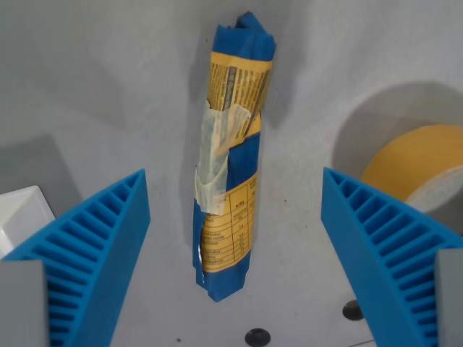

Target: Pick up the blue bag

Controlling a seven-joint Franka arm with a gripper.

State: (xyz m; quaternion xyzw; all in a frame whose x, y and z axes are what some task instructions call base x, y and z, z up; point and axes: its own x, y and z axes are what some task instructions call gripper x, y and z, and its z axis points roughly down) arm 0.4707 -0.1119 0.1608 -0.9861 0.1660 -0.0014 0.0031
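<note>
The blue bag [228, 155], a rolled-up plastic packet with yellow printed labels and a strip of clear tape across its middle, lies lengthwise on the grey table [108, 87], one crumpled end toward the far edge and the other pointing back at the camera. It sits between the two ribbed blue fingers [101, 246] of the hand [233, 249], which is spread wide with neither finger touching the packet; the bag looks a little nearer the finger on the wrist view's left than the other. To close well, the hand should probably come straight down until the fingertips straddle the roll near its taped middle, shift slightly so the roll is centred, then squeeze across its narrow width, since the crinkled film may slide or flatten if caught only at one end. A roll of tan masking tape [423, 173] rests near the table's edge at the wrist view's right, close beside that finger, so the descent should keep clear of it. A white angular object [22, 213] sits at the left edge.
</note>
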